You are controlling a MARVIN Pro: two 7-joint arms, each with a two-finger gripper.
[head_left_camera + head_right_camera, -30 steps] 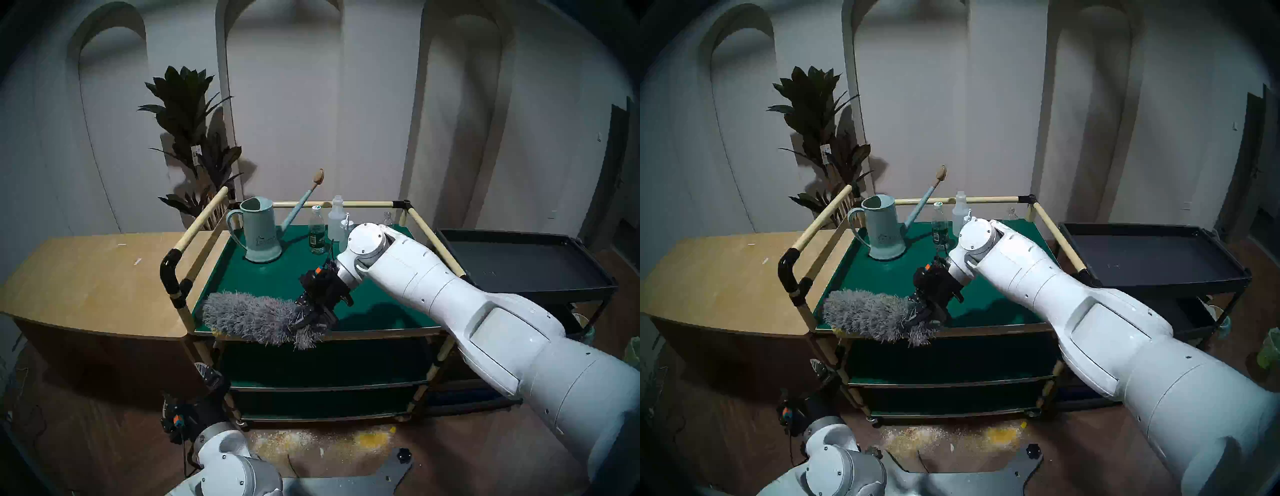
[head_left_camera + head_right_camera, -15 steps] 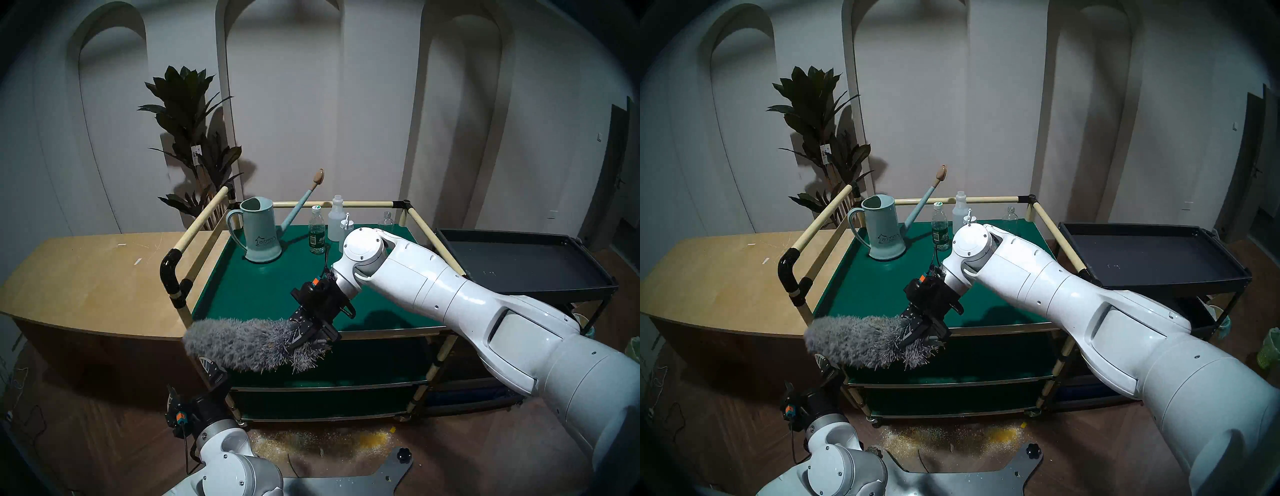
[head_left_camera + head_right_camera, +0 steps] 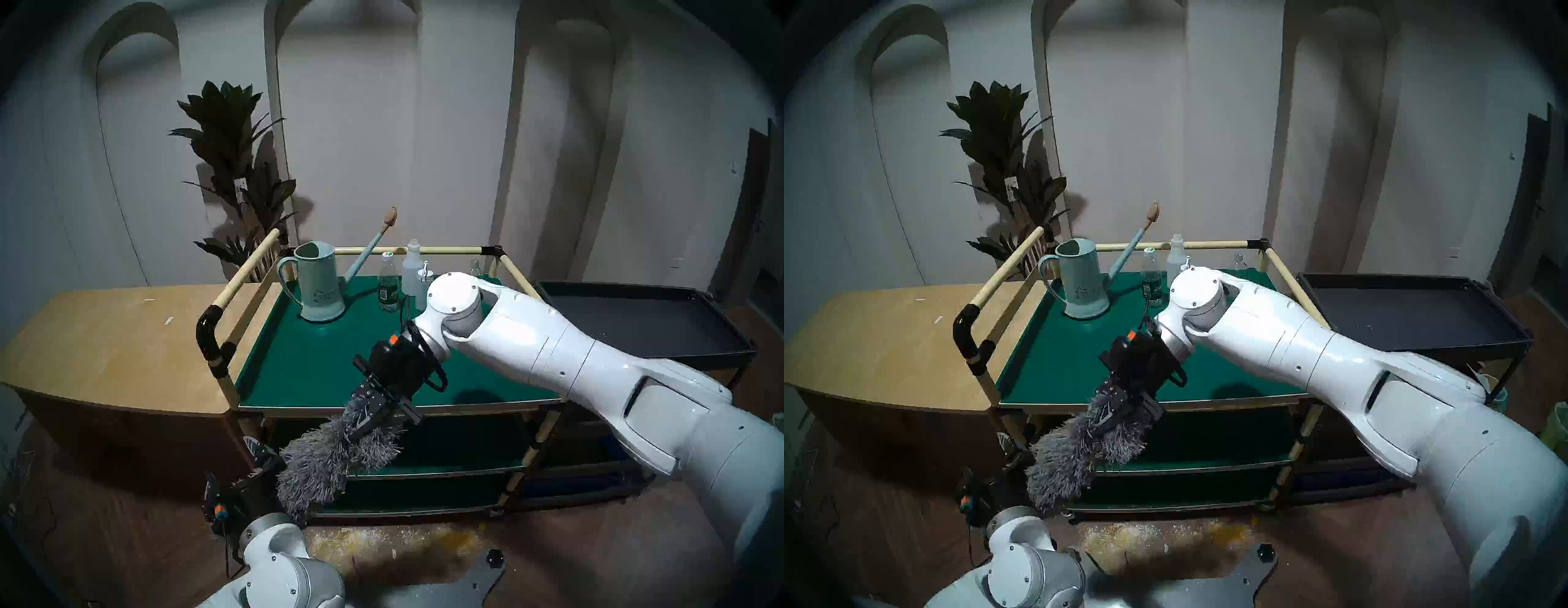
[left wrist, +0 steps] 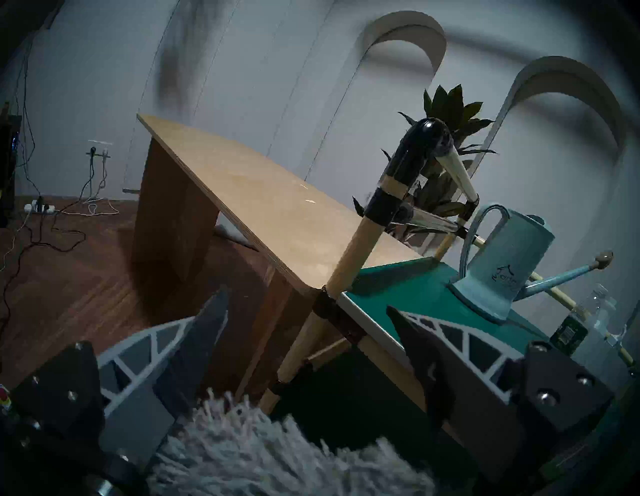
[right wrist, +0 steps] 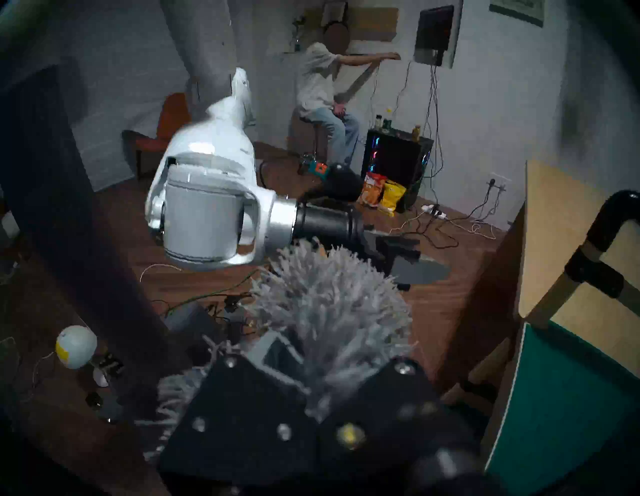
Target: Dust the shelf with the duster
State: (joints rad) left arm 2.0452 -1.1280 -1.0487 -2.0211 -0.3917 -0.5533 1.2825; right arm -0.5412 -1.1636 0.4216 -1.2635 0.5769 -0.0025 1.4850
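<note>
The shelf (image 3: 305, 361) is the dark-green top board of the railed cart; it also shows in the other head view (image 3: 1059, 361) and the left wrist view (image 4: 415, 287). My right gripper (image 3: 373, 414) (image 3: 1119, 409) is shut on the grey fluffy duster (image 3: 322, 463) (image 3: 1076, 458) near its handle end, just past the shelf's front edge. The duster hangs down and to the left, off the shelf, in front of the lower tiers. Its tip reaches my left gripper (image 3: 267, 463) (image 4: 306, 304), which is open and low by the cart's front-left post. Duster strands (image 4: 277, 450) lie between the finger bases.
A pale-blue watering can (image 3: 318, 284) and several bottles (image 3: 388, 284) stand at the back of the shelf. A wooden table (image 3: 106, 339) adjoins the cart's left, a black tray cart (image 3: 636, 322) its right. Yellowish dust (image 3: 382, 539) lies on the floor. A plant (image 3: 237, 161) stands behind.
My right gripper drew the duster off the shelf's front edge toward me. The duster swung from lying sideways to hanging down-left onto my left gripper, which barely moved.
</note>
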